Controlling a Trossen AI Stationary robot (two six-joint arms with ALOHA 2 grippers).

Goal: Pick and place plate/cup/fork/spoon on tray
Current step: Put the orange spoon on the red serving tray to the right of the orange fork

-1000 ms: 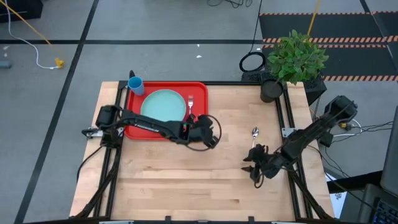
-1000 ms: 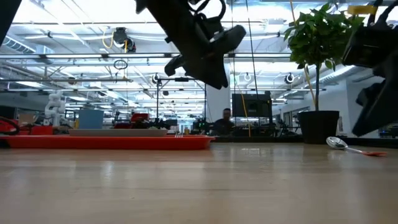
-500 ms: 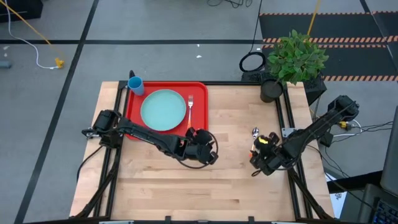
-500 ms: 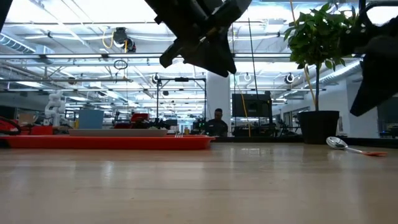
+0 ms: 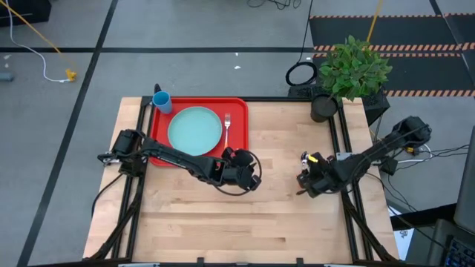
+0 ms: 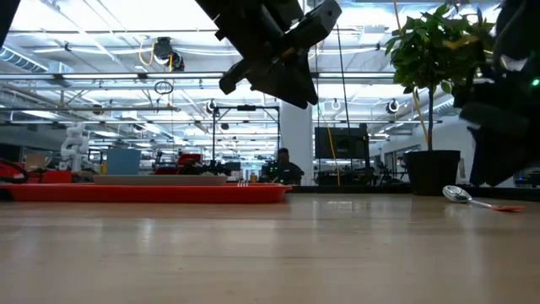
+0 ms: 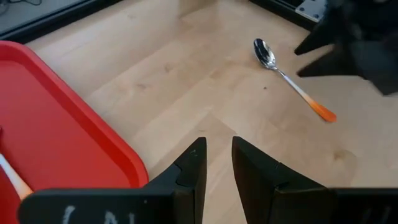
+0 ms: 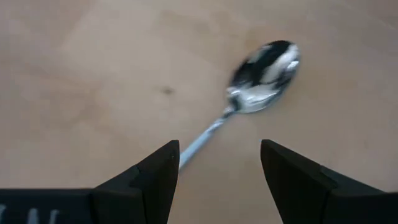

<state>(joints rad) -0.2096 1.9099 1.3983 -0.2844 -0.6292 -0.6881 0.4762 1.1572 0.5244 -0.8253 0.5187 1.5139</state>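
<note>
High view: plate point(image 5: 195, 130) and fork point(image 5: 227, 128) on tray point(image 5: 159, 156), cup point(image 5: 162, 101) at its far corner.
Left wrist view: left gripper point(image 7: 217, 163) empty, jaws narrowly parted.
Right wrist view: right gripper point(image 8: 219, 167) jaws wide, empty, over spoon point(image 8: 250, 87) lying on surface point(image 8: 81, 81).

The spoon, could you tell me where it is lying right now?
The spoon lies on the bare wooden table, right of the tray, directly beneath the right tool, whose open fingers straddle its handle.

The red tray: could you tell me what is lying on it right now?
On the tray lie the plate and, beside it, the fork. The left arm covers the tray's near edge, so anything there stays hidden.
</note>
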